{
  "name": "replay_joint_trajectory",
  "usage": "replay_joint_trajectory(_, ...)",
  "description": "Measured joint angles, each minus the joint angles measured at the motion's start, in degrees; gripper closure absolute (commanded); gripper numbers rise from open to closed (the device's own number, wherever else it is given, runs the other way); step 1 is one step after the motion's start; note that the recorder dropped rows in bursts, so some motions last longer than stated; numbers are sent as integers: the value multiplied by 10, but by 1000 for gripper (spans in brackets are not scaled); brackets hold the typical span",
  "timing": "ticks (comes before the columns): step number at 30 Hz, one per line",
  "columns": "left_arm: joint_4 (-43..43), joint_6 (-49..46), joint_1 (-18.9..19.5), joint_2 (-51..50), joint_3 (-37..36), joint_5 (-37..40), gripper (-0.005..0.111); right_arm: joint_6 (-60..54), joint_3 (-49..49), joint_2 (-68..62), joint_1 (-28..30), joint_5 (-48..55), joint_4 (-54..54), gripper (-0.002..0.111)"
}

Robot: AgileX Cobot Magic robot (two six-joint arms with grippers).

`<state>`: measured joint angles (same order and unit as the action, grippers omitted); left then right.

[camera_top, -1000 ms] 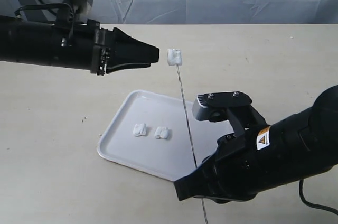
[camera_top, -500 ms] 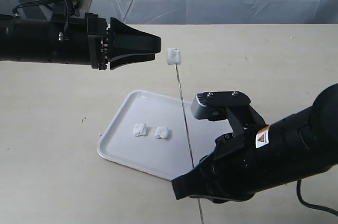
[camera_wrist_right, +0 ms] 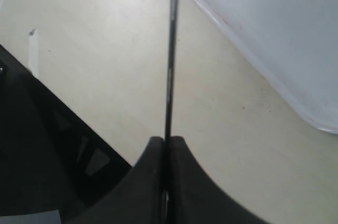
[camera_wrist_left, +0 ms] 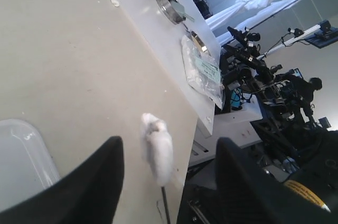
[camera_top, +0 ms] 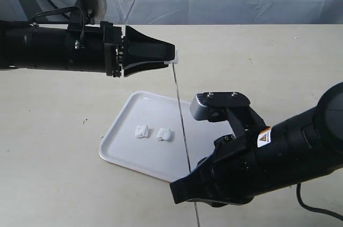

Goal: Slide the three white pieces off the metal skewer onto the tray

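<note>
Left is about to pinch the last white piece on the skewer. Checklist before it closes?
1. Right gripper shut on thin silver metal skewer: ok.
2. Left gripper fingers open: ok.
3. Small soft white piece at the skewer tip sits between those fingers: ok.
4. Fingers touching that piece: not ok, gaps on both sides.
5. Two white pieces lying on flat white plastic tray: ok.
6. Skewered piece directly above the tray: cannot tell.
</note>
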<state>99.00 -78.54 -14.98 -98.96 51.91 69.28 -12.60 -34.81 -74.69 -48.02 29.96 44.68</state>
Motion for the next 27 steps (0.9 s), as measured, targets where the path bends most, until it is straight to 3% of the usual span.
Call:
replay_joint_trajectory(16,0,-7,-5,0,0,1,58,-6,0,0,0,1,3,109)
replay_joint_trajectory(23,0,-7,-5,0,0,1,88,-6,0,0,0,1,3,109)
replay_joint_trajectory(27,0,-9,-5,0,0,1,97,-6,0,0,0,1,3,109)
